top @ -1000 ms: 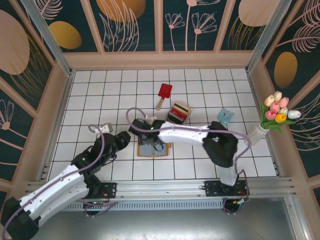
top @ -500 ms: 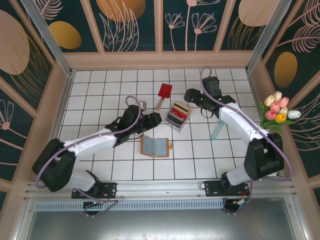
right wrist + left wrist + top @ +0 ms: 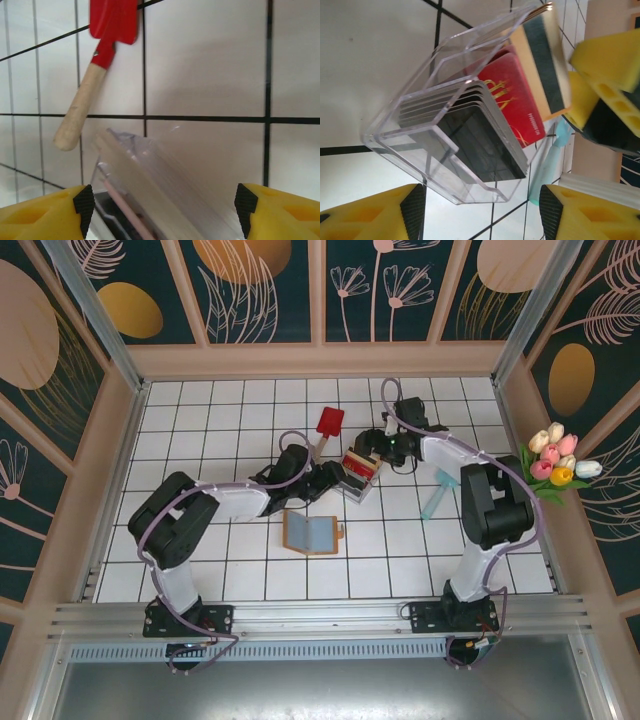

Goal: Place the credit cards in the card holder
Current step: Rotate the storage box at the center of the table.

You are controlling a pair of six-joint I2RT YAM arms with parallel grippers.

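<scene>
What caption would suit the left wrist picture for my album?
Open left gripper faces a clear plastic box holding red, black and tan credit cards.

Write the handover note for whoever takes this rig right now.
Left pincer: open, holding nothing, jaws either side of the clear box.
Right pincer: open, holding nothing, over the same box from its far side.
Credit cards: stacked on edge inside the clear box, mid-table.
Card holder: lying open on the table, nearer the arm bases than the box.
Done: no card can be seen in the holder yet.
Left: take the cards out of the box and slot them into the holder.
</scene>
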